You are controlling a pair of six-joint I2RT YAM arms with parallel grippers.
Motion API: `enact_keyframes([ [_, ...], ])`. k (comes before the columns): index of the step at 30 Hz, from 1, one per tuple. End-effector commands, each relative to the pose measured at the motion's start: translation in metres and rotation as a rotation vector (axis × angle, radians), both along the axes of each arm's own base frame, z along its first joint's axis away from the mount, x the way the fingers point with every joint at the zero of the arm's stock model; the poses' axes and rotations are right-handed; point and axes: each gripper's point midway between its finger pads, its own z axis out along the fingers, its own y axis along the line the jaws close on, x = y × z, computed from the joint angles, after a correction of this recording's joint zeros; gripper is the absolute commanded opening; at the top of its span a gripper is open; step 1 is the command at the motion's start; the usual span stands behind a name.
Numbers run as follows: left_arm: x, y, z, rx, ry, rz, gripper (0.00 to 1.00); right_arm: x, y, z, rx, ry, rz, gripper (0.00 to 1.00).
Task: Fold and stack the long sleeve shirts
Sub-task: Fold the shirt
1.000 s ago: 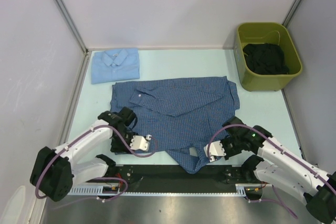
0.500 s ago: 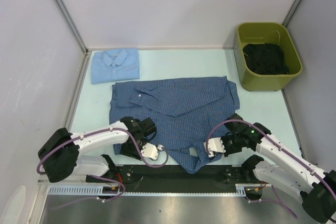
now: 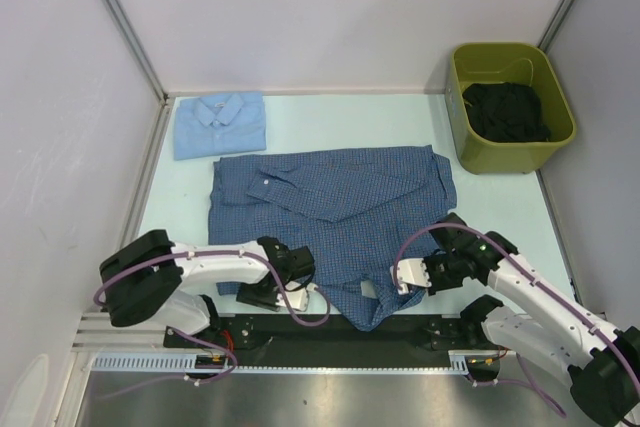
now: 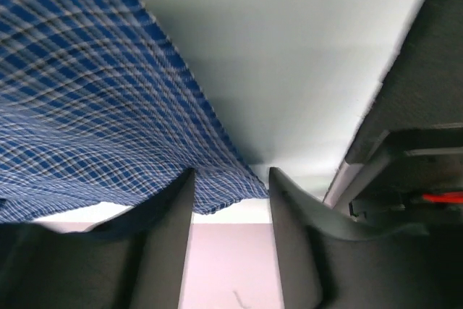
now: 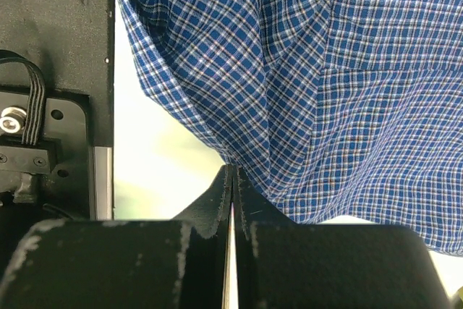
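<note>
the checked shirt lies spread on the desk, its near hem clamped in the closed right tool while the left tool, fingers parted, straddles the hem's other corner, likely for a fold.

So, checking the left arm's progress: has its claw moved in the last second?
Yes. The left claw slid rightward and nearer the black base strip, along the near hem of the checked shirt.
</note>
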Motion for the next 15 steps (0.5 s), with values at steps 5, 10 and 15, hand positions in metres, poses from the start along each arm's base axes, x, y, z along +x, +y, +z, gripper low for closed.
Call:
enact_keyframes([
  [5, 0.01, 0.01, -0.002, 0.046, -0.124, 0.061, 0.37, 0.006, 0.0, 0.014, 0.024, -0.032, 0.0, 0.0],
  [10, 0.018, 0.01, 0.016, 0.031, -0.166, 0.03, 0.25, 0.009, 0.001, 0.025, 0.049, -0.047, -0.035, 0.0],
  [15, 0.022, 0.007, 0.034, -0.028, -0.174, 0.057, 0.0, 0.016, -0.001, 0.041, 0.078, -0.078, -0.079, 0.0],
])
